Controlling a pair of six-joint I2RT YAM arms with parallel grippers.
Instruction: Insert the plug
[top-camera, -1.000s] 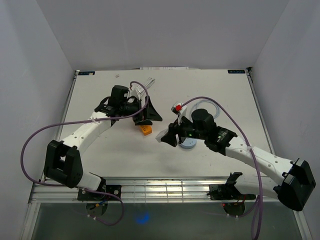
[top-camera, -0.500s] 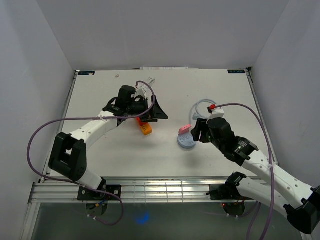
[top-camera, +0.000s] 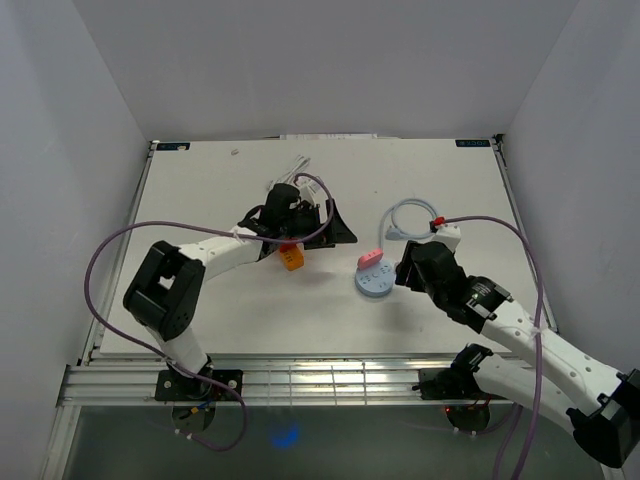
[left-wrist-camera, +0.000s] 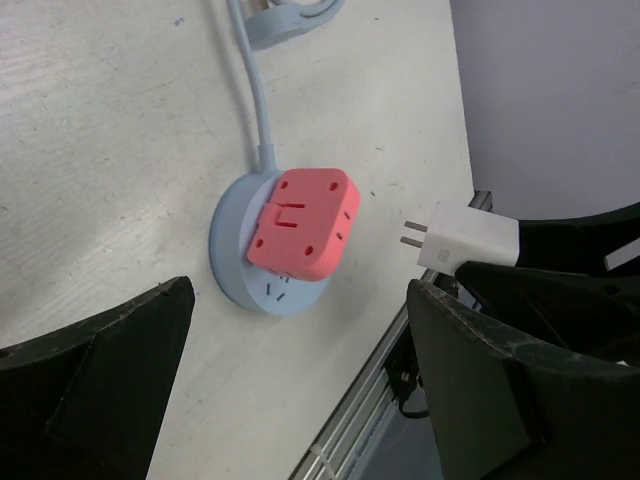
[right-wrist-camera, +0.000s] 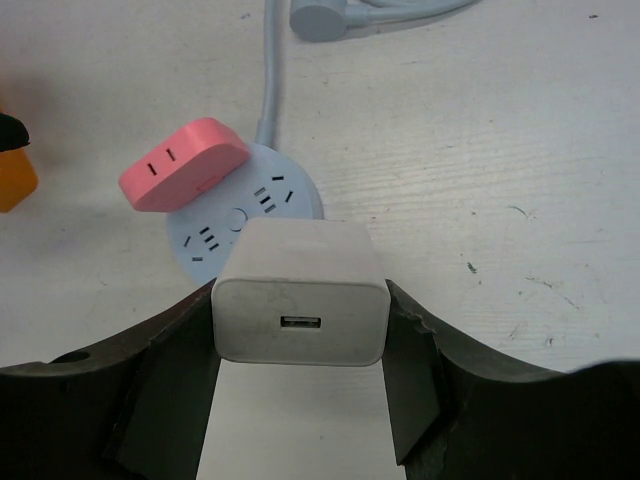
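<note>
Right gripper clamps the white plug by its sides, prongs aimed at the round blue socket but just short of it, near the pink adapter seated there, while the left gripper hangs spread wide, empty.

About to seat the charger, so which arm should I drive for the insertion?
Right. Its tool is shut on the white charger, prongs pointing at the round blue socket hub just ahead. The left tool is open and holds nothing.
</note>
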